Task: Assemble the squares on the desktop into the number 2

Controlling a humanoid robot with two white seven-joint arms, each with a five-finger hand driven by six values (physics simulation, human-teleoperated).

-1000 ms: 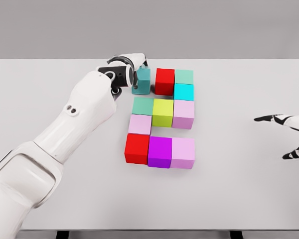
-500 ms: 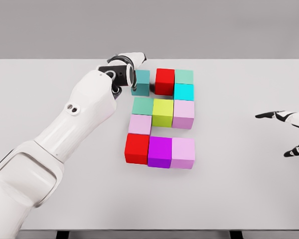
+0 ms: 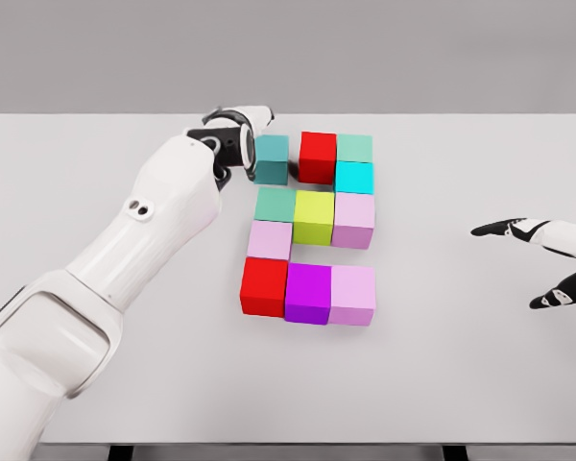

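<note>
Coloured cubes form a blocky figure on the white table (image 3: 461, 384). The top row has a dark teal cube (image 3: 271, 158), a red cube (image 3: 318, 157) and a mint cube (image 3: 355, 147), with a cyan cube (image 3: 354, 177) below the mint one. The middle row is a green-teal cube (image 3: 275, 204), a yellow-green cube (image 3: 314, 215) and a pink cube (image 3: 353, 220). A pale pink cube (image 3: 270, 240) leads down to a red cube (image 3: 264, 285), a magenta cube (image 3: 307, 292) and a pink cube (image 3: 352, 294). My left hand (image 3: 246, 152) is pressed against the dark teal cube's left side. My right hand (image 3: 547, 269) hovers open at the right edge.
My left arm (image 3: 144, 240) stretches diagonally from the lower left across the table's left half. The table's far edge (image 3: 413, 115) runs just behind the top row of cubes.
The dark teal cube, tilted in my left hand a second ago, now sits flat on the table next to the top red cube. My right hand shifted slightly left.
</note>
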